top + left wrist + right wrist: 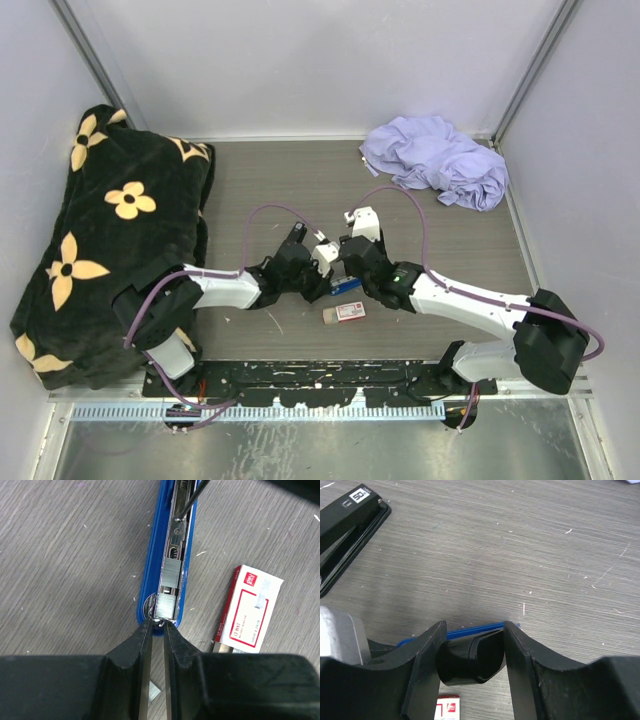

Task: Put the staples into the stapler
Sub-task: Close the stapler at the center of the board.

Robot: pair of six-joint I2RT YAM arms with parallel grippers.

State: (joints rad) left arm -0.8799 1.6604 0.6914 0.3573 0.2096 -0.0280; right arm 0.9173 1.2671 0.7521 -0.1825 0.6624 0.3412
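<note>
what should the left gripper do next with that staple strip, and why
Probably nudge the staple strip a little further along the blue stapler's open channel, then let go. The left gripper pinches the strip's near end at the channel's mouth, and the right gripper is opening around the black lid, so the channel is exposed.

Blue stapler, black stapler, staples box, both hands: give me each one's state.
Blue stapler: open, magazine exposed, staples inside.
Staple strip: pinched at the magazine's end.
Staples box: lying flat beside blue stapler.
Black stapler: closed, untouched.
Left hand: shut on staple strip.
Right hand: opening around blue stapler's black top.
</note>
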